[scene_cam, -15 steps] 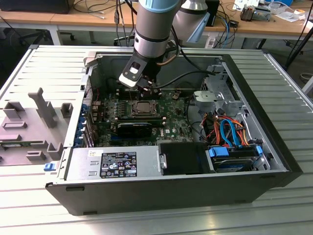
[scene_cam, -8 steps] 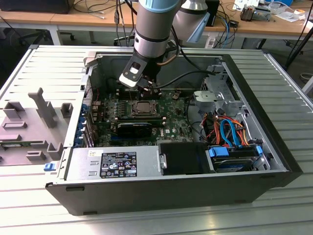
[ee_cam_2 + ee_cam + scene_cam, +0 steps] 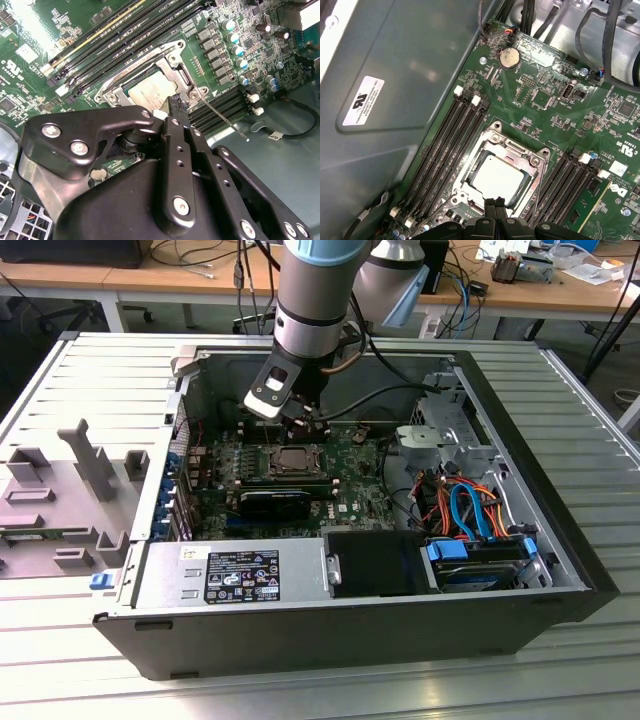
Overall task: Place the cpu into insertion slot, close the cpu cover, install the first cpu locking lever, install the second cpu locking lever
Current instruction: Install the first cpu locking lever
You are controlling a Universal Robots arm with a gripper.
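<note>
cpu (image 3: 496, 179) corner hidden behind claw (image 3: 495, 204), arm (image 3: 312, 300) cut off — exterior view's upper edge

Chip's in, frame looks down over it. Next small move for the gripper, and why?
Probably shift the closed gripper from the edge of the chip to the thin lever and press it down. The cover looks flat around the chip, while in the second wrist view that lever sticks out free, apparently unlatched.
</note>
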